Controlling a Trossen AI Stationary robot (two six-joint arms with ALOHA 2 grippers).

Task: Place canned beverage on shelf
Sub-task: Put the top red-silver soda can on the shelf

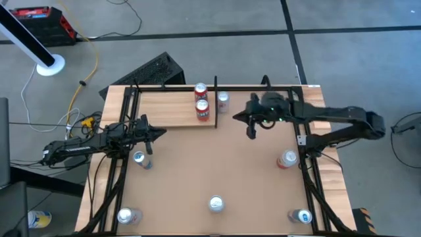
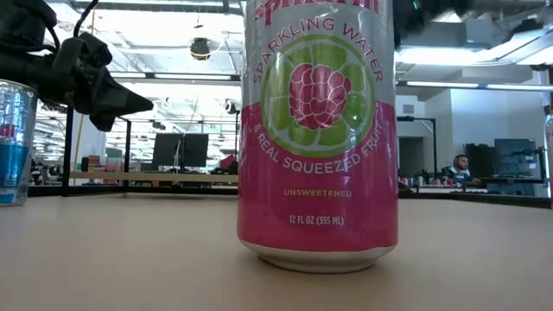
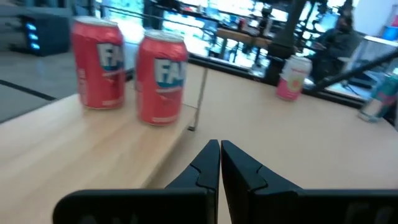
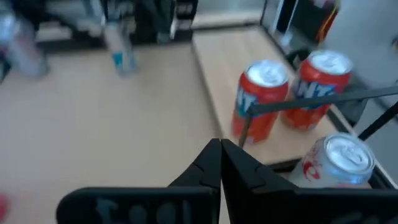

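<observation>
Tabletop [image 1: 217, 164]: a smooth brown surface framed by black metal rails, with pale wood strips along both sides.
Shelf [image 1: 164, 108]: a pale, grainy plank board edged in thin black rail, lying at the table's far end, left of centre.
Red cans [image 1: 201, 104]: two stand upright one behind the other on the shelf's right end, just inside its rail.
Pale can [image 1: 223, 101]: upright on the tabletop just beside the shelf, outside the rail.
Sparkling water can [image 2: 318, 130]: pink and green, upright at the near edge of the table, filling the low view.
Other cans: one blue-topped near the left gripper [image 1: 139, 158], one red-and-white at the right rail [image 1: 287, 158], and one at each near corner.
Left gripper [image 1: 160, 133]: fingers pressed together, holding nothing, hovering at the shelf's near left edge and pointing along it toward the red cans.
Right gripper [image 1: 250, 131]: fingers closed on nothing, above bare tabletop to the right of the shelf.
Floor: grey concrete with trailing cables, a red-and-black box [image 1: 39, 23] and a white stand base [image 1: 50, 64].
Room: an open workshop with ceiling lights, monitors on desks and a seated person [image 2: 462, 166] far behind.
</observation>
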